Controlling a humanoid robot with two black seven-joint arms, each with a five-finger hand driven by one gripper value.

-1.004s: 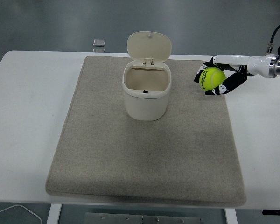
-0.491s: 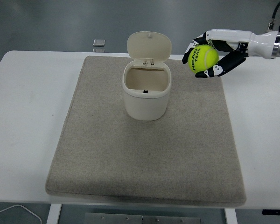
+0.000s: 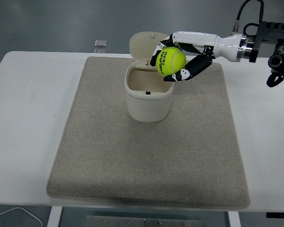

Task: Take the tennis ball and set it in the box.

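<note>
**Tennis ball over the box, not released**

Tennis ball (image 3: pixel 173 62) sits wrapped in the right hand (image 3: pixel 182 59), fingers curled round its sides, thumb underneath. Light, springy, fuzzy felt: grips easily, likely bounces if dropped high. Below-left of the hand: open box (image 3: pixel 148 97) on the mat (image 3: pixel 132 156). Behind: raised lid (image 3: pixel 142 45).

Grey mat (image 3: pixel 146 156) on white table (image 3: pixel 28 118)

Fuzzy yellow-green felt covers the tennis ball (image 3: pixel 173 63) in the right hand (image 3: pixel 182 59), whose shell is glossy white and black plastic. Below it, the cream box (image 3: pixel 148 97) is smooth plastic; the mat (image 3: pixel 151 161) is coarse beige cloth.
</note>
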